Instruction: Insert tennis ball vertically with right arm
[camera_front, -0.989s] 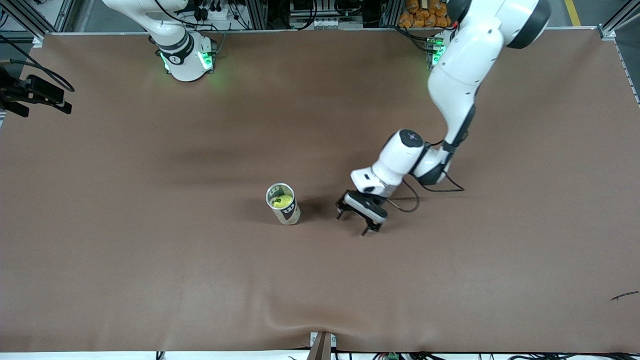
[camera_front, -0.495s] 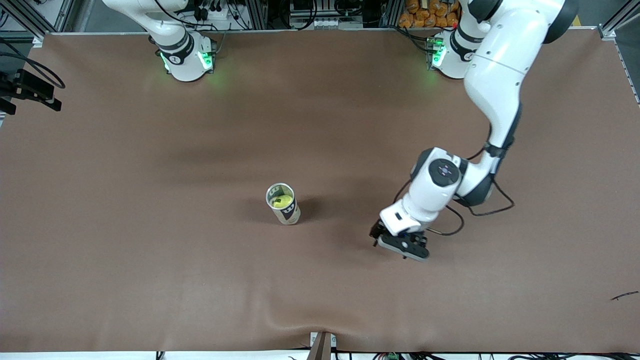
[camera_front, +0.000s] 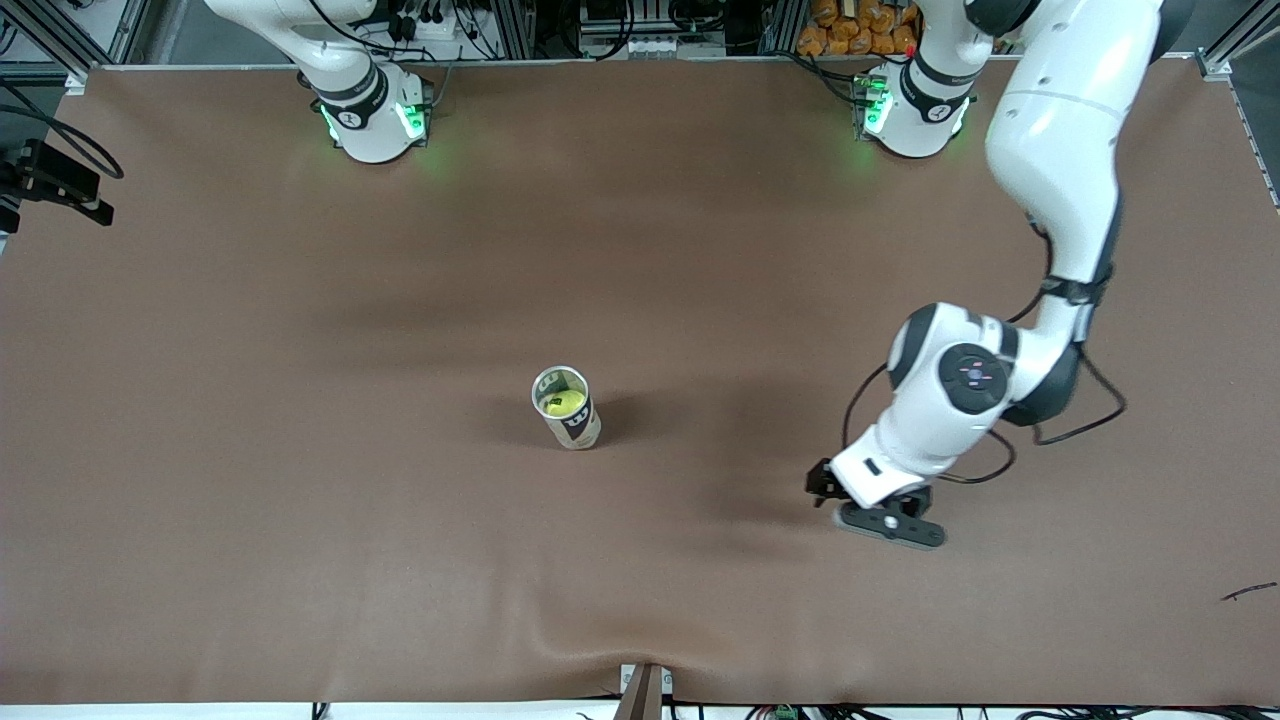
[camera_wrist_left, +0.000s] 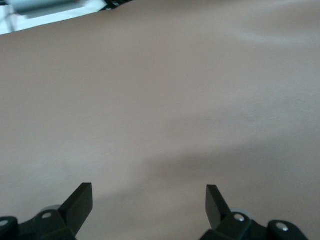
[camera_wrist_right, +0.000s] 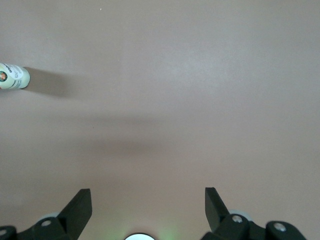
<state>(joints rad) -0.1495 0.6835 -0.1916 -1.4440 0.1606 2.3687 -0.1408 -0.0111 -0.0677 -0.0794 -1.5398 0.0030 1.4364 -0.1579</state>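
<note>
A brown table (camera_front: 300, 520) filled nearly the whole front view, its cover slightly rippled along the edge nearest the camera.

The left arm (camera_front: 1060, 180) was the biggest thing over it, reaching from its green-lit base down across the left arm's end of the table, a slack black cable (camera_front: 1075, 425) looping from its wrist. Of the right arm (camera_front: 340, 75) the base and lowest section showed at the table's upper edge, also lit green; it waited there, with all the rest but the hand out of the front view.

The left hand (camera_front: 885, 520) hung low over bare table, well apart from the can and toward the left arm's end. In the left wrist view its two fingers (camera_wrist_left: 80, 202) stood wide apart with nothing between them, only plain brown surface below.

The right hand (camera_wrist_right: 148, 207) showed partly at the left edge of the front view. In the right wrist view its fingers (camera_wrist_right: 80, 205) were likewise spread wide and empty, high over the table, with the can small and well off.

The can (camera_front: 568, 410) stood upright near the middle of the table, open at the top, casting a shadow. The tennis ball (camera_front: 564, 402), yellow-green, sat inside it, visible through the open mouth.
</note>
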